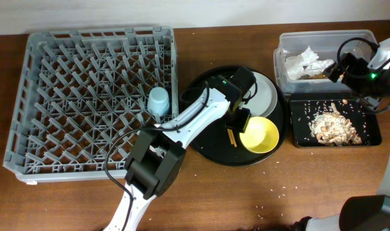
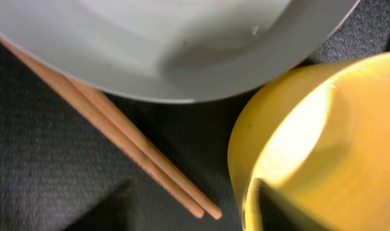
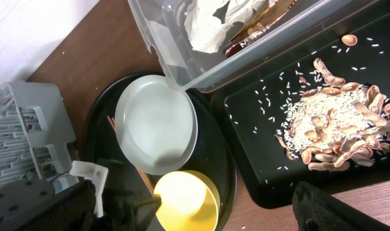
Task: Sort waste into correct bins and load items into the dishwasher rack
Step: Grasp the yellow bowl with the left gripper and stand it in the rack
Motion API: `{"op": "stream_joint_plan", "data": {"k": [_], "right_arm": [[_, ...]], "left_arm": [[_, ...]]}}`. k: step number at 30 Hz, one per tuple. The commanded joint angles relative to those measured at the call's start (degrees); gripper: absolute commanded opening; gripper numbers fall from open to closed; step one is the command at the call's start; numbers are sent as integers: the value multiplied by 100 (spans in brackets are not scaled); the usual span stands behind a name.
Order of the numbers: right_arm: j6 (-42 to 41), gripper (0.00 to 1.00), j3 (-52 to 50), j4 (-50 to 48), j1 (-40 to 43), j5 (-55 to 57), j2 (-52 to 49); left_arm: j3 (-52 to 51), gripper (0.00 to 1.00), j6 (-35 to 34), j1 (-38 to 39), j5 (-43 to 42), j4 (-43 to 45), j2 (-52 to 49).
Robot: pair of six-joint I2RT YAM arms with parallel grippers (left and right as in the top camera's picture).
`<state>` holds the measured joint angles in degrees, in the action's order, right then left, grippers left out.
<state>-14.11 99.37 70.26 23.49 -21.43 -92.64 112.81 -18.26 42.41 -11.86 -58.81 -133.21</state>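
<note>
My left gripper (image 1: pixel 240 122) is low over the round black tray and open. In the left wrist view (image 2: pixel 192 217) one finger is inside the yellow bowl (image 2: pixel 323 141) and the other is left of the wooden chopsticks (image 2: pixel 137 151), so it straddles the bowl's rim and the chopstick ends. The white plate (image 1: pixel 267 94) lies behind the bowl (image 1: pixel 260 135). The light-blue cup (image 1: pixel 158 101) stands in the grey dishwasher rack (image 1: pixel 47 96). My right gripper (image 1: pixel 346 67) is open and empty above the clear tub (image 1: pixel 281 48), which holds napkins (image 1: pixel 305 63). The pink cup is out of view.
The shallow black tray (image 1: pixel 369 138) in front of the tub holds tan scraps and rice (image 1: pixel 335 126). The large round black tray (image 1: pixel 208 144) sits between the rack and the bins. Stray rice grains lie on the wooden table (image 1: pixel 281 192).
</note>
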Motion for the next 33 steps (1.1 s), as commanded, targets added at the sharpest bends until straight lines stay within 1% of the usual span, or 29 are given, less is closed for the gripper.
{"op": "stream_joint_plan", "data": {"k": [1,5,7,8,10,11,14,15,16,18,19,20,22,23,24,25,27,28,29,30,33], "right_arm": [[37,98,17,2,15,94,22],[37,99,17,2,15,94,22],[37,99,17,2,15,94,22],[37,99,17,2,15,94,22],[37,99,17,4,15,94,22],[37,98,17,4,17,94,22],[37,99,17,2,15,94,22],[37,99,17,2,15,94,22],[37,99,17,2,15,94,22],[37,99,17,2,15,94,22],[37,98,17,2,15,94,22],[37,98,17,2,15,94,22],[37,99,17,2,15,94,22],[37,98,17,2,15,94,22],[37,98,17,4,17,94,22],[37,98,17,2,15,94,22],[37,98,17,4,15,94,22],[37,98,17,2,15,94,22],[37,98,17,2,15,94,22],[37,98,17,2,15,94,22],[37,99,17,2,15,94,22]], "left_arm": [[44,39,-61,31,-61,98,-87],[42,39,-59,164,-39,238,-140],[42,36,-59,297,-35,310,-205],[42,33,-59,337,63,315,-205],[42,16,-61,361,177,330,-205],[42,1,-59,361,177,323,-208],[140,0,-52,337,177,229,-129],[442,1,13,210,236,-61,55],[717,1,13,63,487,-323,254],[1453,0,33,-398,1851,-920,780],[1606,1,33,-660,2726,-1016,1029],[1609,1,31,-938,3585,-981,1202],[1569,1,31,-1438,5862,-682,1200],[1521,1,31,-1576,6330,-444,1156],[1447,1,70,-1751,6721,-7,1071],[1445,1,317,-1895,6977,391,918],[1445,1,651,-2006,8021,1058,605],[1445,1,1451,-2009,8638,1810,319],[1445,1,2210,-2009,8671,2310,109],[1445,1,2457,-2009,8671,2531,-39],[1445,1,2527,-2020,8668,2621,-520]]}}
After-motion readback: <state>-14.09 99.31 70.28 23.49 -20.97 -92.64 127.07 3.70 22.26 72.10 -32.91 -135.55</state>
